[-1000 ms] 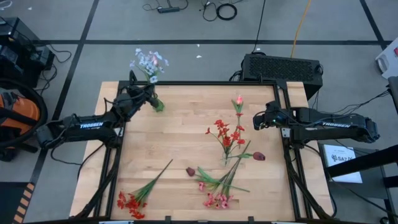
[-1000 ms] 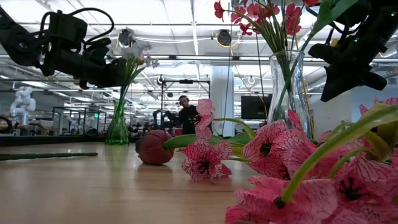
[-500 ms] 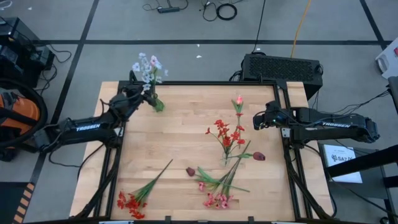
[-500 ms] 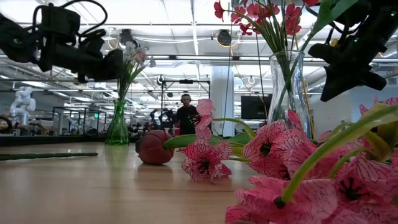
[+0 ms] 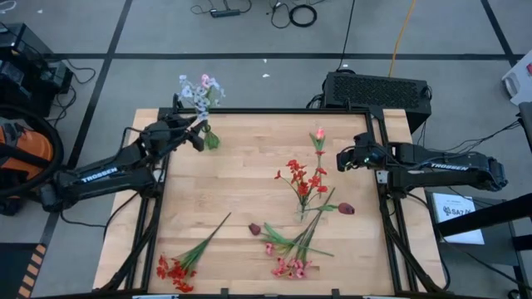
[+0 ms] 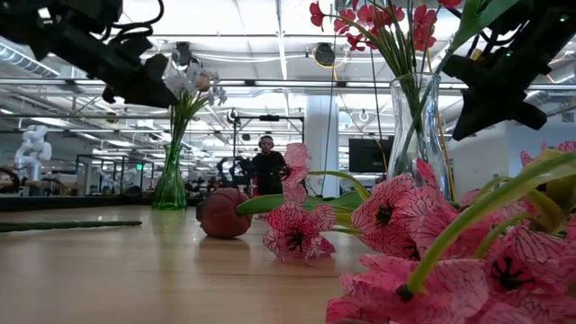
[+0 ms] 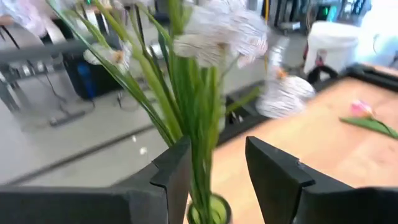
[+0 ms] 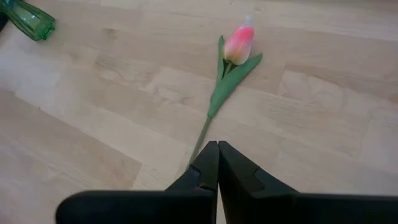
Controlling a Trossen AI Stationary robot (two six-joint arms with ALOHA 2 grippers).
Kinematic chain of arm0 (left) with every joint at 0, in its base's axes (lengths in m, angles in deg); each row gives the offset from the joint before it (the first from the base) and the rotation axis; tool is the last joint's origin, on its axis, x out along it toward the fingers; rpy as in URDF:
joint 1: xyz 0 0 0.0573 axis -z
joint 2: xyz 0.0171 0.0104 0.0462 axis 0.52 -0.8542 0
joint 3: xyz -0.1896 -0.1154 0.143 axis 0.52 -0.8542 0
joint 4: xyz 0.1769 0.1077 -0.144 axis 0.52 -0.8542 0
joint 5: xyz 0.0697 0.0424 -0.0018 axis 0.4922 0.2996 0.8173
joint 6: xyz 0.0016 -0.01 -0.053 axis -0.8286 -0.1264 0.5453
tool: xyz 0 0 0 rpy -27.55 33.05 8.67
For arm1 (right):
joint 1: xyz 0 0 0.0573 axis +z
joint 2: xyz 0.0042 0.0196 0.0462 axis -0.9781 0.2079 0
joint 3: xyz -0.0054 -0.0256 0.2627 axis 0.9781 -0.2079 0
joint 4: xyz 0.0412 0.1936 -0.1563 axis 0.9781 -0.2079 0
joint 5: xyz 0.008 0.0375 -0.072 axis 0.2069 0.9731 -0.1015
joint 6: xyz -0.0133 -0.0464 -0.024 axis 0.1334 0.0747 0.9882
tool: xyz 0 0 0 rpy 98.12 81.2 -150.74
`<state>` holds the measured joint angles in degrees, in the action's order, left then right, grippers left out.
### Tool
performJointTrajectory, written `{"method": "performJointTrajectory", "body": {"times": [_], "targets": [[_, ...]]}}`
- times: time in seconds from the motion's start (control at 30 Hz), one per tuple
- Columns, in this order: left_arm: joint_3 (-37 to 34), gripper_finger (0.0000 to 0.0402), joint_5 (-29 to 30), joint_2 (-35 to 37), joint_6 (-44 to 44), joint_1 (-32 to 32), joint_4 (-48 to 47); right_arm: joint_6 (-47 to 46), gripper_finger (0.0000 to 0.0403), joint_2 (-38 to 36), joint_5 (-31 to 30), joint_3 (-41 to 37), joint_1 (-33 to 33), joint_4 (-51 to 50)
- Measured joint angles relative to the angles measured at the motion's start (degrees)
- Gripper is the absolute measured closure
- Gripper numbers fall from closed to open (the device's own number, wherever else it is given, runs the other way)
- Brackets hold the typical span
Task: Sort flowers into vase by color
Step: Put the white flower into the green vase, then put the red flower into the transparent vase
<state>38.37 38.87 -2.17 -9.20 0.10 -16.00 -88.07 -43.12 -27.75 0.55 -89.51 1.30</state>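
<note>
Pale blue-white flowers (image 5: 198, 90) stand with their stems in a green vase (image 5: 211, 140) at the table's far left corner. My left gripper (image 5: 196, 134) hovers open just left of them; in the left wrist view its fingers (image 7: 176, 171) stand apart, with the stems (image 7: 198, 118) showing beyond the gap, untouched. My right gripper (image 5: 342, 158) hangs shut above the right side, over the stem of a pink tulip (image 8: 239, 42) that lies flat on the wood. Red flowers (image 5: 302, 181) stand in a clear vase (image 6: 417, 126).
On the near half lie a red spray (image 5: 173, 267), a pink spray (image 5: 287, 266) and two dark maroon blooms (image 5: 346, 208) (image 5: 254, 228). A black box (image 5: 378, 90) stands behind the far edge. Bare wood lies in the middle left. A person stands in the room behind.
My left gripper has risen and drawn back a little toward the table's left edge, tipping down a little, away from the pale flowers' stems. The flowers stay standing in the green vase. My right arm has kept still.
</note>
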Motion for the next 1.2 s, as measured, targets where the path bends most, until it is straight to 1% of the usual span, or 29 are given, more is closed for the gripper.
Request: {"method": "performJointTrajectory", "body": {"times": [0.13, 0.27, 0.37, 0.47, 0.63, 0.77, 0.93, 1.07, 1.1, 1.2], "targets": [[3.9, 0.0245, 0.0, 0.1, 4.3, 1.9, -10.4, 2.1, 0.0403, 0.0, -0.1, 0.0, -1.3, 1.3], [6.6, 0.0245, 0.0, 0.1, 11.0, 4.6, -19.7, 3.7, 0.0403, 0.0, 0.0, 0.0, -2.4, 2.0], [7.6, 0.0245, 0.0, -0.1, 14.2, 7.3, -23.1, 4.9, 0.0403, 0.0, 0.0, 0.0, -2.9, 2.0], [7.7, 0.0245, 0.7, -0.6, 16.4, 10.7, -23.7, 6.0, 0.0403, 0.0, 0.1, 0.0, -3.3, 2.0], [7.7, 0.0245, 4.1, -3.1, 20.5, 17.5, -23.4, 6.3, 0.0403, 0.0, 0.2, 0.0, -3.5, 2.0], [7.7, 0.0245, 5.3, -6.4, 22.2, 23.1, -21.8, 7.1, 0.0403, 0.0, 0.3, 0.0, -3.5, 2.0], [7.7, 0.0245, 9.9, -10.8, 27.1, 29.2, -18.8, 7.5, 0.0403, 0.0, 0.3, 0.0, -3.5, 1.9], [9.0, 0.0245, 10.4, -14.6, 28.7, 32.9, -17.3, 8.6, 0.0403, 0.0, 0.6, 0.0, -3.5, 1.8], [9.8, 0.0245, 10.5, -15.7, 28.7, 33.7, -17.3, 9.3, 0.0403, 0.0, 1.0, 0.0, -3.5, 1.5], [12.5, 0.0245, 10.7, -19.3, 28.7, 36.0, -17.2, 11.9, 0.0403, 0.0, 4.8, 0.0, -3.5, -0.9]]}}
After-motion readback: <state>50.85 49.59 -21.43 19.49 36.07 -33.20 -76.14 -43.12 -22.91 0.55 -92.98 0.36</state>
